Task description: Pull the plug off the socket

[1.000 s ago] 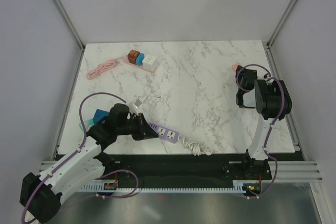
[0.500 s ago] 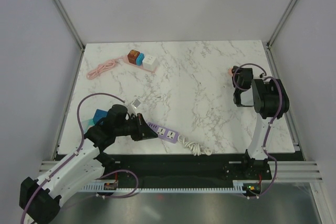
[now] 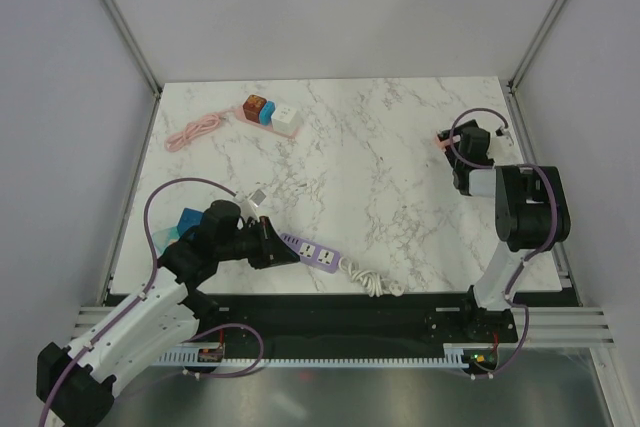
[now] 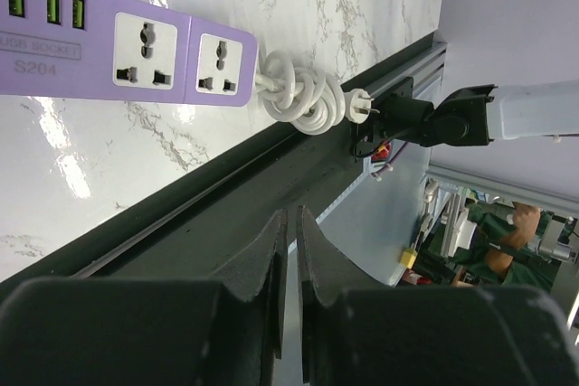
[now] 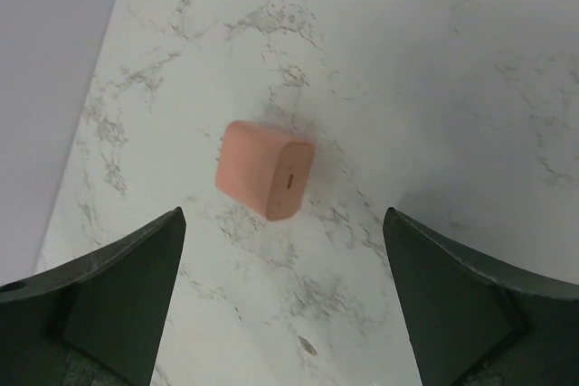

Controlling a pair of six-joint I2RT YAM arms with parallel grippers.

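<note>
Right pincer (image 5: 285, 250) stands apart with the pink plug (image 5: 265, 169) mid-frame; left pincer (image 4: 292, 223), bottom centre, is pressed together below the purple socket strip (image 4: 127, 47).

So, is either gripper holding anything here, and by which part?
Nothing is held. The left gripper is shut empty near the purple power strip; the right gripper is open over the pink block.
</note>
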